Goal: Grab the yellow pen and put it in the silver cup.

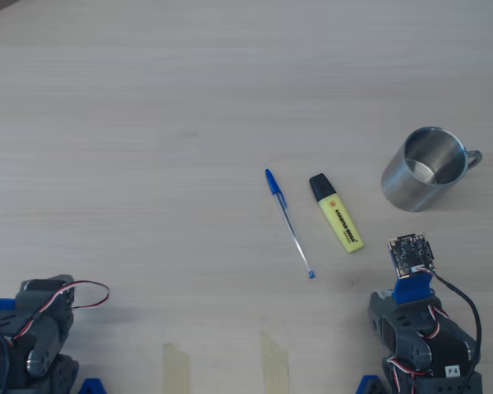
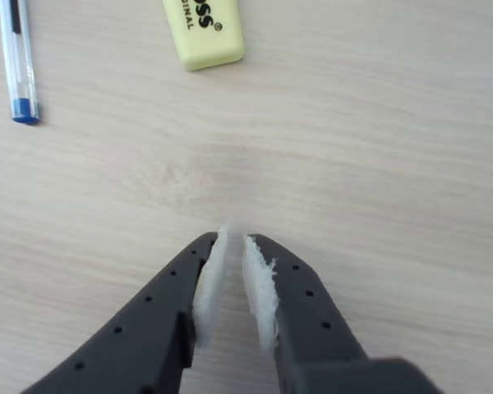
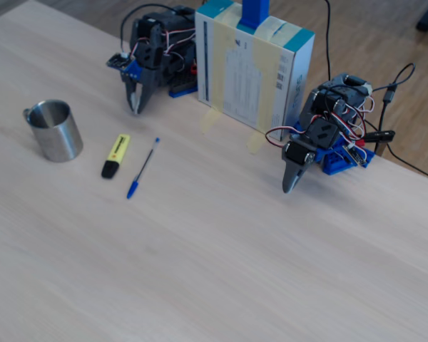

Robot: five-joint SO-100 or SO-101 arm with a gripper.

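Overhead, pen: the yellow pen [image 1: 337, 213] lies flat on the table [image 1: 148, 123], black cap toward 11 o'clock, at about 11 o'clock from the arm [image 1: 419, 328] folded at the lower right.
Overhead, cup: the silver cup [image 1: 423, 168] stands at 2 o'clock from the yellow pen, handle pointing to 3 o'clock; its inside looks bare metal.
Overhead, ballpoint: a blue pen [image 1: 289, 223] lies just beside the yellow pen, at its 9 o'clock, apart from it.
Wrist, gripper: the gripper [image 2: 235, 236] hangs over bare table, fingers nearly pressed together with a thin slit between the white pads [image 2: 261, 287], pinching nothing.
Wrist, pen: the yellow pen's [image 2: 204, 33] butt end sits at 12 o'clock, well apart from the tips.
Fixed, layout: the gripper [image 3: 137, 108] points down near a box [image 3: 250, 71]; the yellow pen [image 3: 115, 155] lies at its 6 o'clock, the cup [image 3: 55, 130] at the pen's 9 o'clock.
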